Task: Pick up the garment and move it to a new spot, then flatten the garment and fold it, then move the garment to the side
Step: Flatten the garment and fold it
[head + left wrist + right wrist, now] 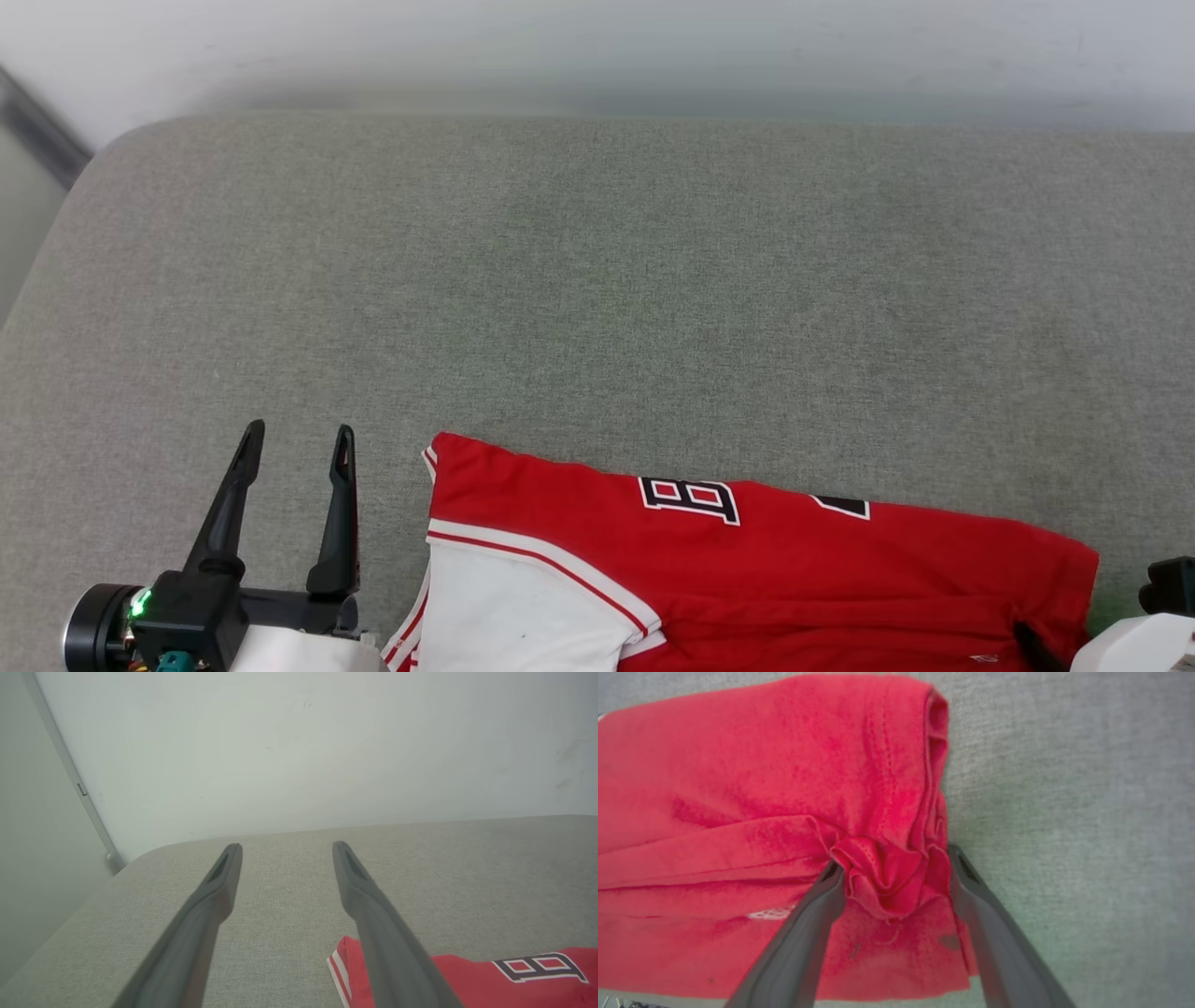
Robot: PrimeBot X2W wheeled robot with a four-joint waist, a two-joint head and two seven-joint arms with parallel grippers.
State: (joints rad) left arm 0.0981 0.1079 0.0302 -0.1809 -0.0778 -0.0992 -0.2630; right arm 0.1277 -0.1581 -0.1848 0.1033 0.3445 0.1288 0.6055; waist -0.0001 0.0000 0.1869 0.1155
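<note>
I see the garment (766,579) lying folded at the near edge of the grey padded surface (597,280). My left gripper (300,431) hovers wide and empty just beside its white sleeve. My right gripper (894,858) stands wide too, its fingers straddling a bunched red fold.

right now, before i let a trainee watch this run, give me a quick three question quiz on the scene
1. True or false: the left gripper stands open over the grey cushion, apart from the garment.
2. What sits between the fingers of the right gripper? A) a bunched fold of red fabric B) the lettering C) bare cushion
3. Fill in: the sleeve in the head view is ____ with red trim.

Key: 1 true; 2 A; 3 white.
</note>
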